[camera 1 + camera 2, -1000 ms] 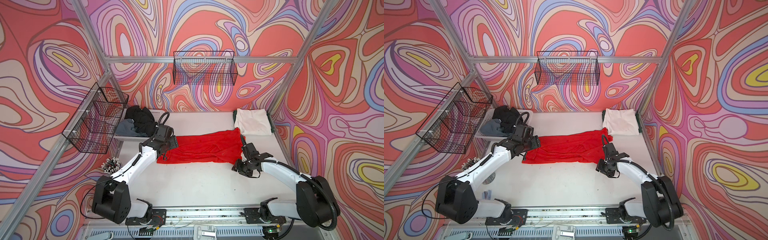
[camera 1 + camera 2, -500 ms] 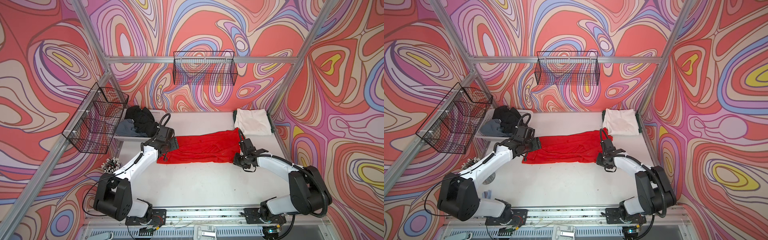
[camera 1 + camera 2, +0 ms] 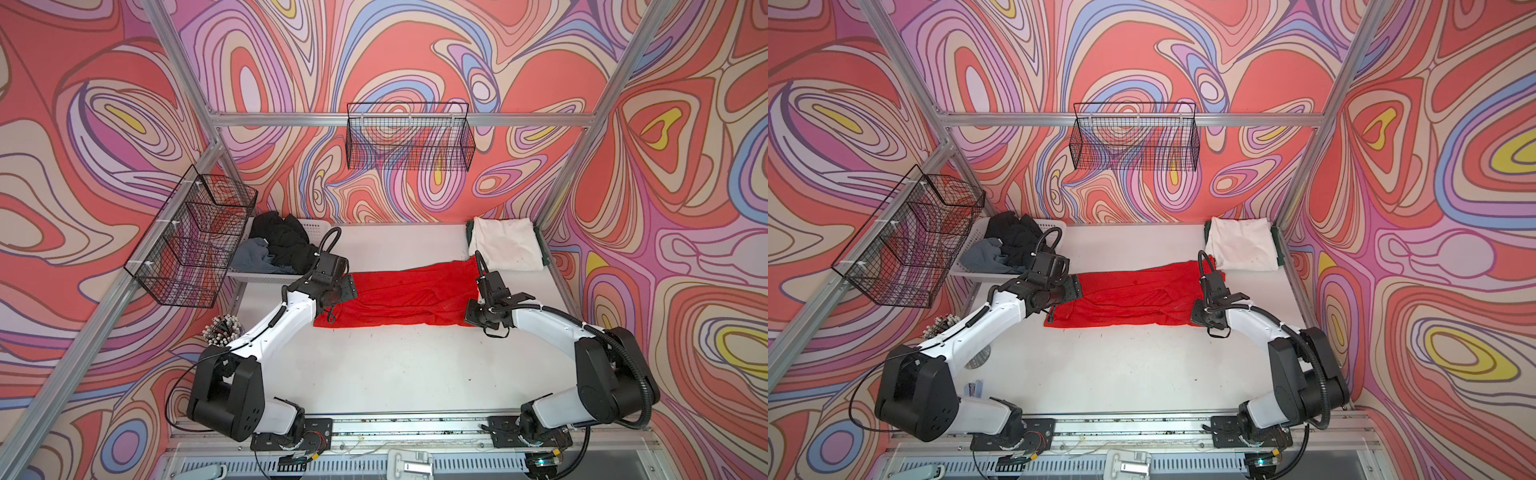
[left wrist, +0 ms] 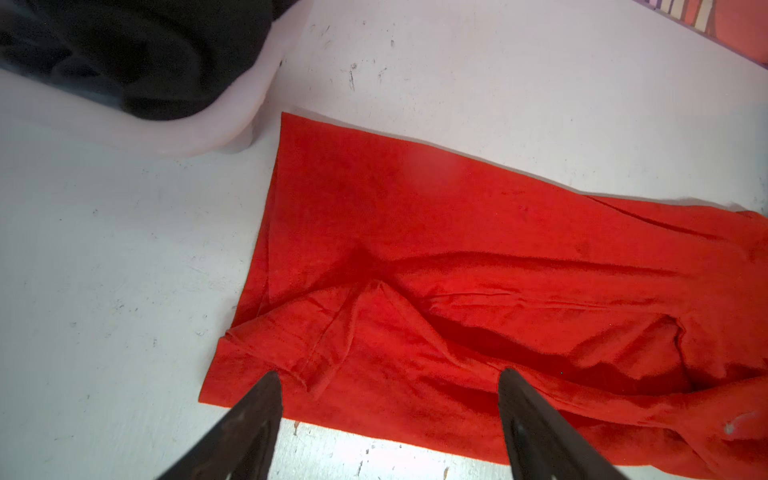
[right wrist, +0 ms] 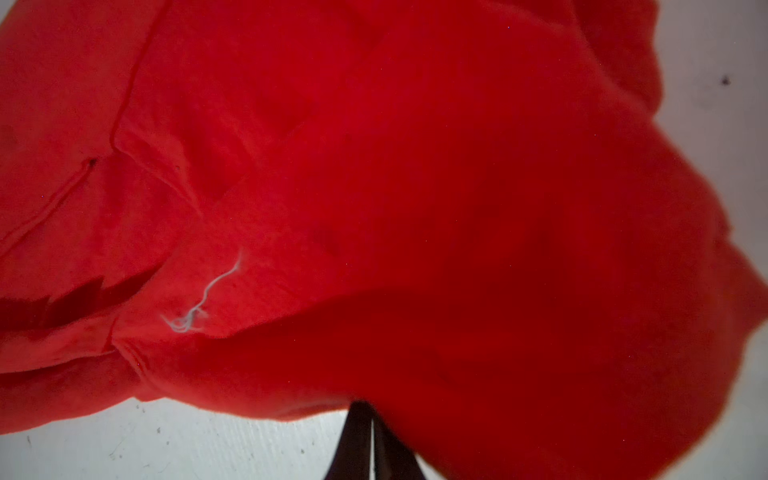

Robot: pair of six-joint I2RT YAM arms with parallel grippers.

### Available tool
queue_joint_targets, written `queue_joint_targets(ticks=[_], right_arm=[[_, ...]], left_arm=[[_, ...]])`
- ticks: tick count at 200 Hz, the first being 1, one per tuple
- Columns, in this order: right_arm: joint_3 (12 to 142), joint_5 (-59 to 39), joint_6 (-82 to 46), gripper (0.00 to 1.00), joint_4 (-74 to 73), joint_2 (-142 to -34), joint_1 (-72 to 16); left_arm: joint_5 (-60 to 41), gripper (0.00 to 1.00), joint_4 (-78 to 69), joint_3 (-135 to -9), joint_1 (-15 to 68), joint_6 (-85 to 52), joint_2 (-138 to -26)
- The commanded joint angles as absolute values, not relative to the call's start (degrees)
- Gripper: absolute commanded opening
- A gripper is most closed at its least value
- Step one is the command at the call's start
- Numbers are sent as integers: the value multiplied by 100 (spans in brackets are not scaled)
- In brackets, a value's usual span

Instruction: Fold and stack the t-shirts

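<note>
Red shirt (image 3: 407,297) lay as a long, creased band across the middle of the table (image 3: 395,374), running left to right in both top views (image 3: 1129,299).

Your left pincer (image 4: 388,374) stood wide open over the shirt's left end, near the front corner. The two dark fingers (image 4: 257,415) straddled a wrinkled fold, and I could not tell whether the tips touched cloth. In a top view the same pincer (image 3: 347,291) sat just beside the basket (image 3: 266,277).

Your right pincer (image 5: 370,415) was closed, fingers pressed together, at the front edge of the shirt's right end (image 5: 374,166). Red cloth bulged up around the tips and lapped over one finger, so I logged it as pinching the shirt (view blurred close in). A pale loose thread (image 5: 203,299) lay on the cloth nearby.

White shirt (image 3: 505,243) sat folded at the far right corner on a green shirt (image 3: 540,245), of which only a dark edge showed. The red shirt's far right corner came right up to that stack; contact unclear.

Black shirt (image 3: 282,241) and grey shirt (image 3: 253,259) were heaped in the basket at far left.
</note>
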State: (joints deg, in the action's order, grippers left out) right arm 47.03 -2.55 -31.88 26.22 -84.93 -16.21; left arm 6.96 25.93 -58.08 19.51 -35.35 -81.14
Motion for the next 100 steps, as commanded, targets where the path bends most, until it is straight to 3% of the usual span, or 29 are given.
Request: queue_joint_targets(ticks=[1, 100], right_arm=[[5019, -212, -3087, 0, 2560, -8616, -1648], [5877, -293, -2627, 0, 2615, -9738, -1644]], left_arm=[[852, 82, 2725, -5801, 1965, -3556, -8165], [1041, 82, 2843, -5747, 1955, -3419, -8154]])
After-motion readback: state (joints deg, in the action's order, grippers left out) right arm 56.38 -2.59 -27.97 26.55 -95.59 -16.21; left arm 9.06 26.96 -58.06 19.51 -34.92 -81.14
